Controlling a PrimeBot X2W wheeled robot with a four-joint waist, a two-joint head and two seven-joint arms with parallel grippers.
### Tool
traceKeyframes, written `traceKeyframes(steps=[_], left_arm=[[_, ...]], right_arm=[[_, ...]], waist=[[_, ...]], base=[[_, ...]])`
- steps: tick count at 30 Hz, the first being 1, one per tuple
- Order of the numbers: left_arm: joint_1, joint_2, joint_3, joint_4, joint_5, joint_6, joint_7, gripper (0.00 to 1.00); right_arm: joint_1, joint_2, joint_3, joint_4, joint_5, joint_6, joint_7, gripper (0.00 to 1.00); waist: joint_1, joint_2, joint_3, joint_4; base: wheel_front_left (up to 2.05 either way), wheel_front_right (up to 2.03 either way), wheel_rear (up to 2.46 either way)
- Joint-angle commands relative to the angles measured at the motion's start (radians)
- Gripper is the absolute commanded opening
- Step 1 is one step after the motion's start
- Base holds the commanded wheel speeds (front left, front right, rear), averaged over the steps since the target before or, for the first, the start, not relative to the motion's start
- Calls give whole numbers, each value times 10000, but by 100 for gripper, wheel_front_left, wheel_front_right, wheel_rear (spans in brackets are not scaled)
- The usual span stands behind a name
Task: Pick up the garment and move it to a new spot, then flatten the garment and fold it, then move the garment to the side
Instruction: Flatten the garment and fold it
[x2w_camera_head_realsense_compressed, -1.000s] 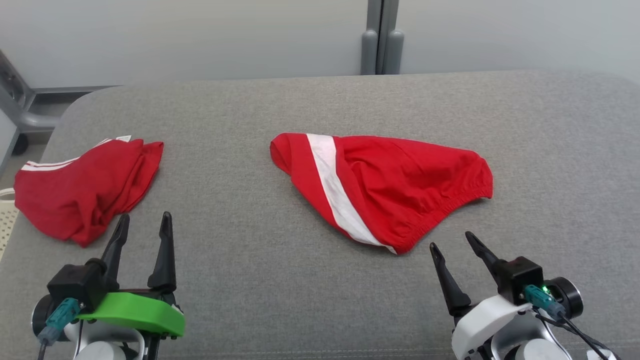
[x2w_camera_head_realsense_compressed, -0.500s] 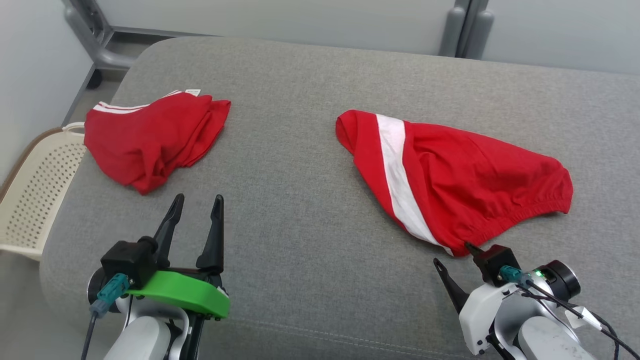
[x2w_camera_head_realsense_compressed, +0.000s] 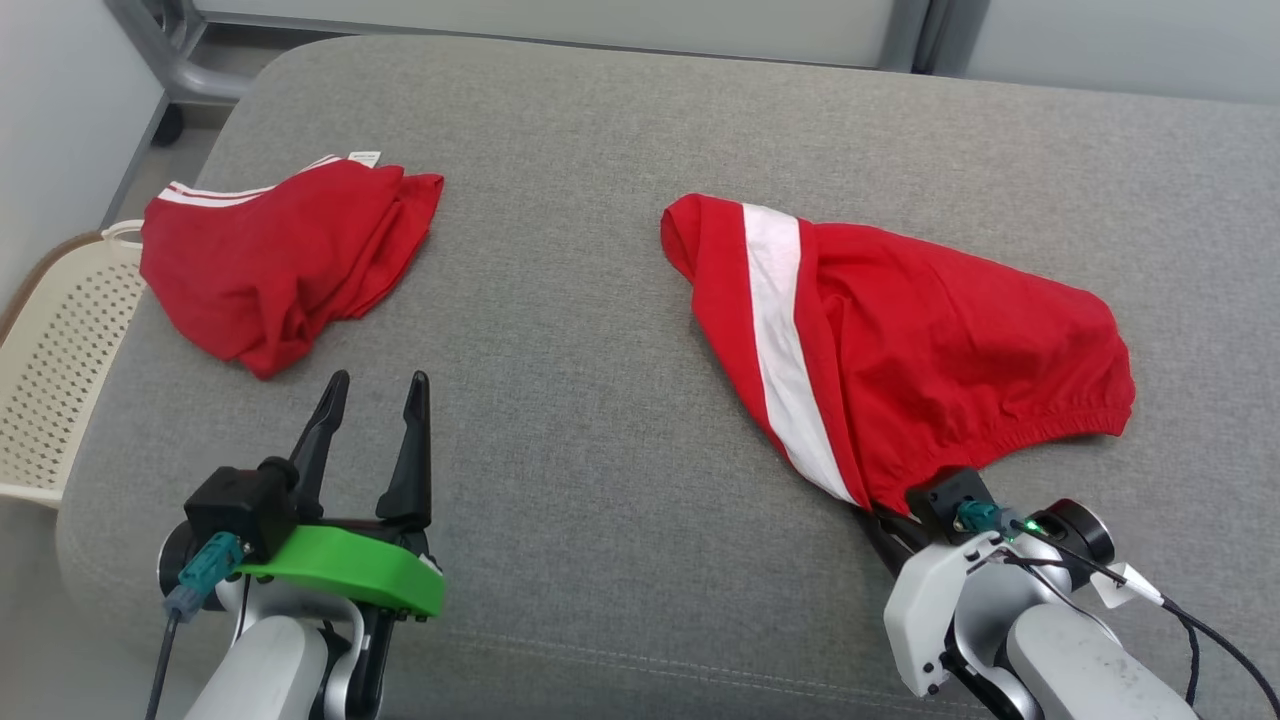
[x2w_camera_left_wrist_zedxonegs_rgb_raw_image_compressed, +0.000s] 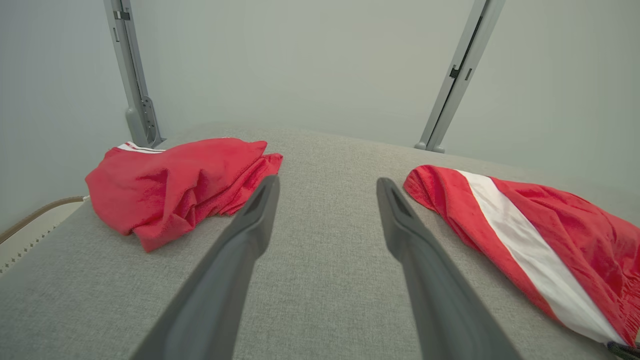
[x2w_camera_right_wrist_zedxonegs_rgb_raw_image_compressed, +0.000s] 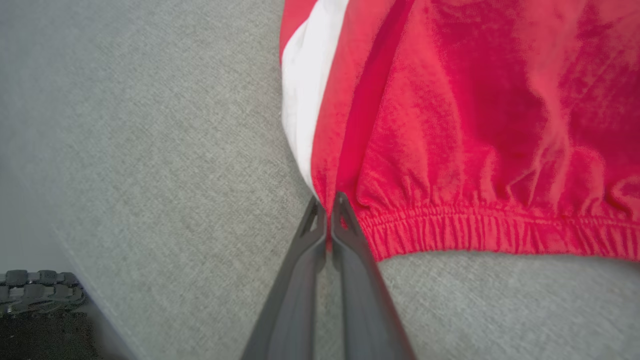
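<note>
The garment (x2w_camera_head_realsense_compressed: 900, 330), red shorts with a white stripe, lies crumpled on the right half of the grey cushion (x2w_camera_head_realsense_compressed: 600, 450). My right gripper (x2w_camera_head_realsense_compressed: 880, 508) is shut on the garment's near corner, at the end of the elastic waistband (x2w_camera_right_wrist_zedxonegs_rgb_raw_image_compressed: 480, 232); in the right wrist view its fingers (x2w_camera_right_wrist_zedxonegs_rgb_raw_image_compressed: 327, 205) pinch the red cloth beside the white stripe (x2w_camera_right_wrist_zedxonegs_rgb_raw_image_compressed: 305, 100). My left gripper (x2w_camera_head_realsense_compressed: 375, 395) hovers open over bare cushion at the lower left, apart from any cloth. The left wrist view shows the garment (x2w_camera_left_wrist_zedxonegs_rgb_raw_image_compressed: 525, 240) to the right of its spread fingers (x2w_camera_left_wrist_zedxonegs_rgb_raw_image_compressed: 260, 200).
A second red garment (x2w_camera_head_realsense_compressed: 270, 260) lies bunched at the cushion's left, also in the left wrist view (x2w_camera_left_wrist_zedxonegs_rgb_raw_image_compressed: 175, 180). A cream perforated basket (x2w_camera_head_realsense_compressed: 55, 370) stands on the floor past the cushion's left edge. Grey metal posts (x2w_camera_left_wrist_zedxonegs_rgb_raw_image_compressed: 132, 75) rise behind.
My right gripper moved forward onto the garment's near corner and shut on it. The head camera swung left and tilted down, shifting the whole picture. The left gripper stayed open.
</note>
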Motion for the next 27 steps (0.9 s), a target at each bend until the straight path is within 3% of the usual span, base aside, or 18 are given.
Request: traceKeyframes(steps=[1,7,13,19,26,27], left_arm=[[-75,30,88,8,101,-22,-60,100],[102,88,235,-56,110,-17,-69,100],[105,161,324,-177,125,8,-61,100],[-214,115,204,-184,131,-77,-6,100],[-439,-18,27,-89,117,-162,58,100],[-481,-34,10,-78,120,-165,55,100]], right_arm=[[-94,-182,158,-361,392,-10,222,0],[366,-1267,570,-2533,2217,-10,2080,0],[1022,-2071,-574,-4266,3886,-8,3782,0],[623,-2149,-1493,-3845,4145,-5,3952,0],[-379,-2112,-735,-2103,4414,-7,3077,0],[-434,-2025,-666,-1880,4586,-12,2871,44]], waist=[[0,0,-25,-295],[0,0,-25,-772],[0,0,99,-1075],[0,0,301,-1180],[0,0,419,-1111],[0,0,430,-1097]], base=[[0,0,0],[0,0,0],[0,0,0],[0,0,0],[0,0,0],[0,0,0]])
